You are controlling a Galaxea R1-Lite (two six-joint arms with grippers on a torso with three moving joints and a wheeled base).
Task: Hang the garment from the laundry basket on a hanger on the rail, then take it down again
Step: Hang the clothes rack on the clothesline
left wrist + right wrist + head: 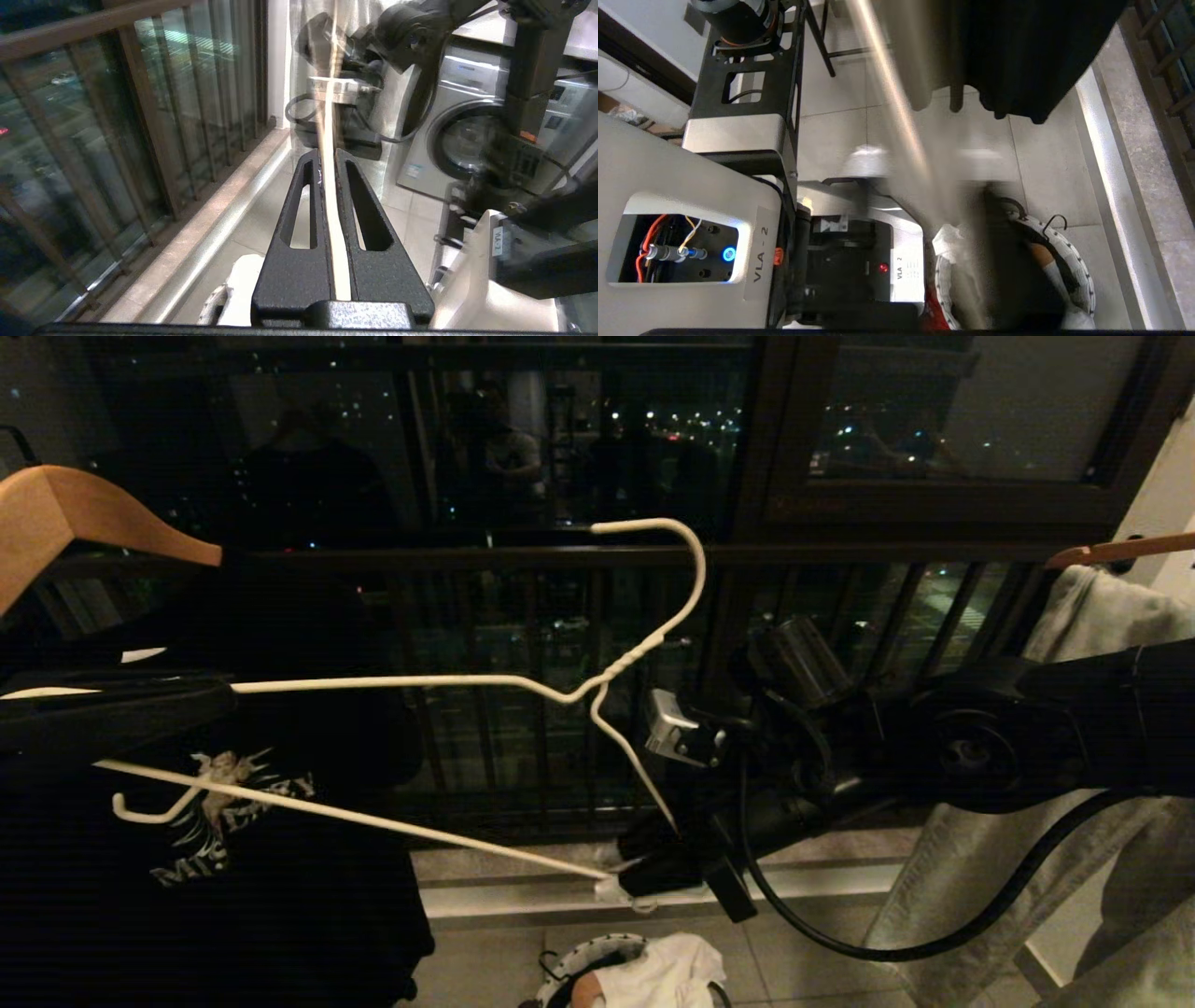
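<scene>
Left hand (328, 161): enters the head view from the left edge, held level and pointing toward the robot's right. Fingers (299, 219) together, clamped on the upper shoulder wire of the hanger (420, 683), which runs straight out between them in the left wrist view.

Right hand (644, 877): reaches in from the right on a black arm, wrist bent so the hand angles down and to the left. It sits at the hanger's right corner, where the sloping shoulder wire meets the bottom bar. Whether its fingers are apart or together on the wire cannot be told; the right wrist view is smeared by blur.

Hanger: thin white wire, twisted neck, open hook at top rising in front of the dark window rail. Held in the air between the two hands, tilted so the bottom bar slopes down toward the right. One small upturned hook shows on the bottom bar near its left end. No cloth hangs on it.

Laundry basket (583, 959): on the tiled floor below the right hand, round, black-and-white patterned rim, black loop handle (1054, 223) visible in the right wrist view. A white cloth (667, 975) lies over its top.

Garment (934, 313): the white cloth lying in the basket, in the head view.

Black T-shirt (243, 859): pale print, hanging at left on a wooden hanger (65, 518).
</scene>
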